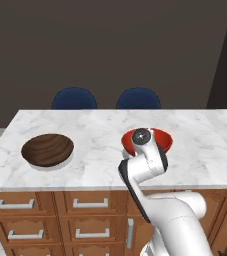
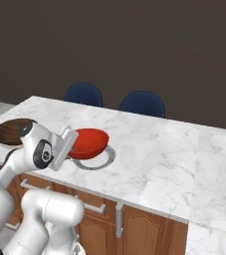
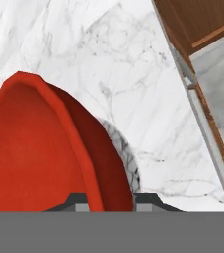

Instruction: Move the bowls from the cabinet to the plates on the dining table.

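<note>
grip: fingers [image 3: 81, 206] pinch red bowl [image 2: 87, 141] at its near rim, one tip inside the wall, one outside; narrow gap, taken up by the rim.
gripper [image 3: 106, 205]: reaches in from the table's near edge, low and slanting clearly downward, wrist behind the bowl.
red bowl, place: straight ahead of the fingertips, over plate [image 2: 107, 158] on table [image 2: 154, 149]; contact with plate cannot be told.
why held so: rim pinch leaves the underside free, so probably meant for setting down onto the plate.
red bowl, pointing: mouth up, tipped a little; round, so no long axis in plan; short axis near vertical.
brown bowl [image 1: 48, 149]: well off to the fingers' left, on the table, mouth up, pale rim of a second plate just showing under it.
step, judged: second bowl at its plate; release remains.
</note>
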Robot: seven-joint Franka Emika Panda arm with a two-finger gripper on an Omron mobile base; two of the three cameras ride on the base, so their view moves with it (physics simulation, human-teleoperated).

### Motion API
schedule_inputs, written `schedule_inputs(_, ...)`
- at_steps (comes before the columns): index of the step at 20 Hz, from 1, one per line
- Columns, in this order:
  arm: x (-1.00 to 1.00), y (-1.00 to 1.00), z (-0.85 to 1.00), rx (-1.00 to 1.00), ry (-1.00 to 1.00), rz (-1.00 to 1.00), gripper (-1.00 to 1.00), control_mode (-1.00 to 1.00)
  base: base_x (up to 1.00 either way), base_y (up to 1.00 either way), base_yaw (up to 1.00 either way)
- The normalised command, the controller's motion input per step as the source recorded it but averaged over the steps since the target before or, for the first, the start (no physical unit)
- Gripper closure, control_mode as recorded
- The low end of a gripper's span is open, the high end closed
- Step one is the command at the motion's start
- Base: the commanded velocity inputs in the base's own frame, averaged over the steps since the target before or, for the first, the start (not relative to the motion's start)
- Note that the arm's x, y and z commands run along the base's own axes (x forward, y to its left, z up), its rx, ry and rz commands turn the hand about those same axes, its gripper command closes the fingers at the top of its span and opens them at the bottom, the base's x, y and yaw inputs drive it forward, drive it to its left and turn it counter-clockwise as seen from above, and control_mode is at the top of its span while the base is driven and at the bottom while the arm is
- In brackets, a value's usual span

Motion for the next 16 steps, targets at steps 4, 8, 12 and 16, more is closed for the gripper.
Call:
schedule_inputs(4,0.15,-0.01,-0.26,0.03,0.02,-0.01,1.00,-1.00,0.00,0.00,0.00)
schedule_inputs(8,0.17,0.00,-0.24,0.06,0.00,-0.01,1.00,-1.00,0.00,0.00,0.00)
schedule_inputs(12,0.17,-0.05,-0.25,0.06,0.00,-0.01,1.00,-1.00,0.00,0.00,0.00)
schedule_inputs(16,0.19,-0.08,-0.26,0.06,0.00,0.00,1.00,-1.00,0.00,0.00,0.00)
